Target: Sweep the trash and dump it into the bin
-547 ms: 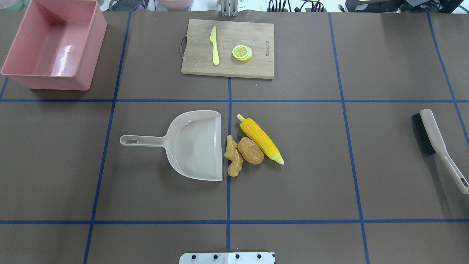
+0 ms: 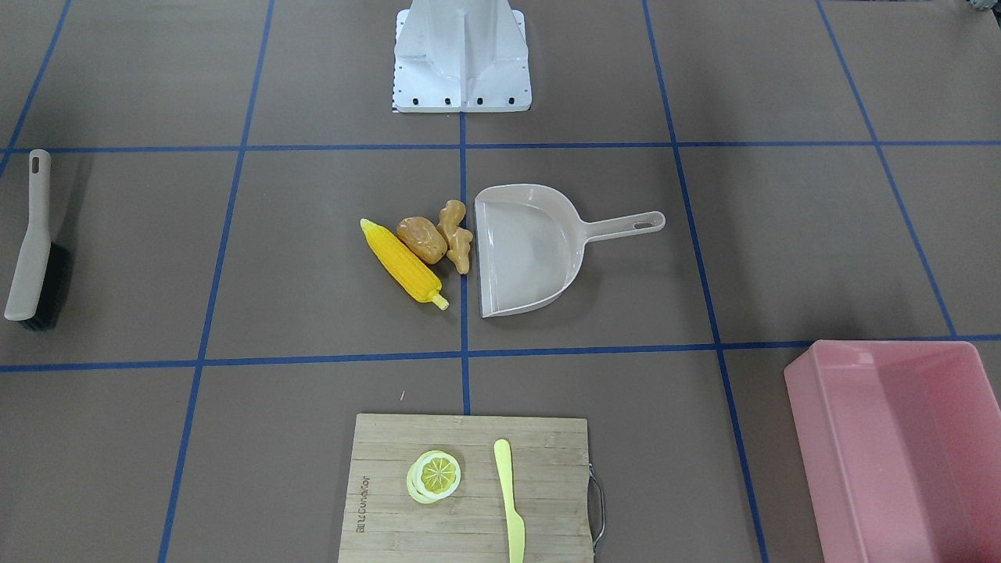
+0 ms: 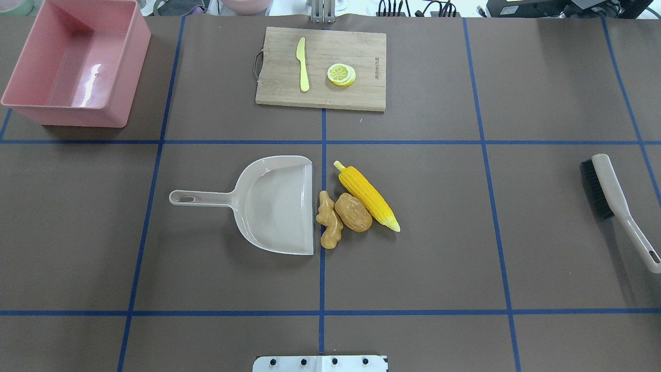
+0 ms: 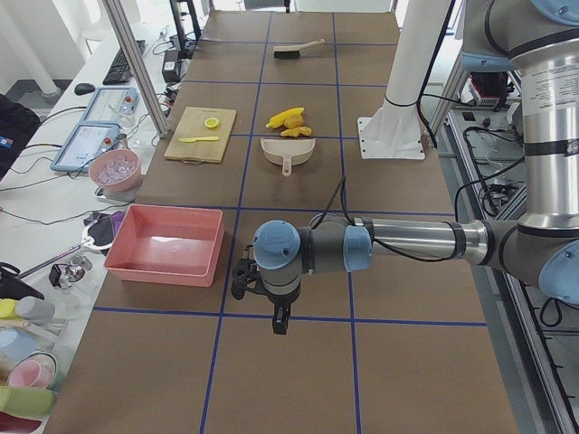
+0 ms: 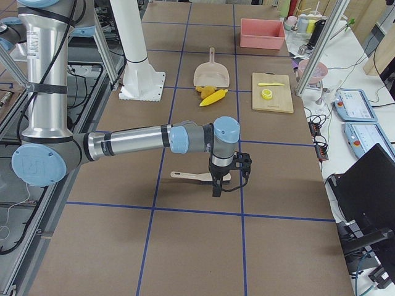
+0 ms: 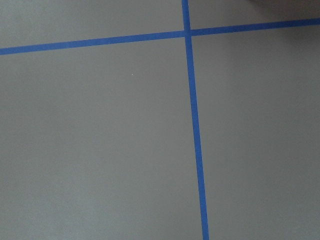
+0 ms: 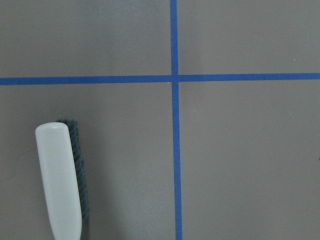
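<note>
Brown taped table (image 3: pixel 413 232): overhead we see corn cob (image 3: pixel 367 195), potato (image 3: pixel 353 212) and ginger root (image 3: pixel 329 226) bunched just beside the dustpan (image 3: pixel 273 206) lip, pink bin (image 3: pixel 67 117) well apart. Only side views show our left gripper (image 4: pixel 274 316) and right gripper (image 5: pixel 217 187); they're holding nothing, but whether they're open, we cannot tell.

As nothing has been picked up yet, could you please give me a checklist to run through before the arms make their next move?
1. The corn cob, potato and ginger root lie at the dustpan's open edge: ok.
2. The dustpan is empty, handle free: ok.
3. The brush lies free, with the right end effector close by it: ok.
4. The bin is upright and empty: ok.
5. The left end effector and the right one are open: cannot tell.
</note>
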`<move>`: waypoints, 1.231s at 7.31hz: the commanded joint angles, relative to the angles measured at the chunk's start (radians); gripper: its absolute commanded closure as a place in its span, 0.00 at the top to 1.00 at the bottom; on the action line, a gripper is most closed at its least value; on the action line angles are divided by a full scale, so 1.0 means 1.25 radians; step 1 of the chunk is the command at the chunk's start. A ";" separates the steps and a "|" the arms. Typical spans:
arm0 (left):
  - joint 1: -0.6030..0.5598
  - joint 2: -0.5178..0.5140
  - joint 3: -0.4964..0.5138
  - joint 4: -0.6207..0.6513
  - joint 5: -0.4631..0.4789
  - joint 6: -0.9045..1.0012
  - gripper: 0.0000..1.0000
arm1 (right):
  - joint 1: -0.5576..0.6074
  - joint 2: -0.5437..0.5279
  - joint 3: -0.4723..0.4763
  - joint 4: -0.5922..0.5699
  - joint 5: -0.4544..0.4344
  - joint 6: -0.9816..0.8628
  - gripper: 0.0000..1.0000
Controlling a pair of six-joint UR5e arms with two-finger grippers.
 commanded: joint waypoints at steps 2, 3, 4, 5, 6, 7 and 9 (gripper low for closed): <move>0.000 0.001 0.000 0.000 0.000 0.003 0.99 | 0.000 0.000 0.002 0.000 0.010 0.000 1.00; 0.000 0.001 -0.002 0.000 -0.001 0.003 0.99 | 0.000 0.001 0.003 0.000 0.010 0.000 1.00; 0.000 -0.002 -0.003 -0.001 -0.001 0.003 0.99 | 0.000 0.001 0.005 0.000 0.010 0.000 1.00; 0.001 -0.005 -0.012 -0.001 -0.001 0.003 0.99 | 0.000 0.001 0.005 0.001 0.010 0.000 1.00; 0.001 -0.006 -0.023 -0.001 -0.001 0.003 0.99 | 0.000 0.002 0.007 0.001 0.010 0.000 1.00; 0.002 -0.010 -0.034 -0.001 -0.001 0.003 0.99 | 0.000 0.003 0.007 0.001 0.009 -0.001 1.00; 0.015 -0.044 -0.049 0.000 -0.054 0.002 0.99 | 0.000 0.003 0.007 0.001 0.010 -0.001 1.00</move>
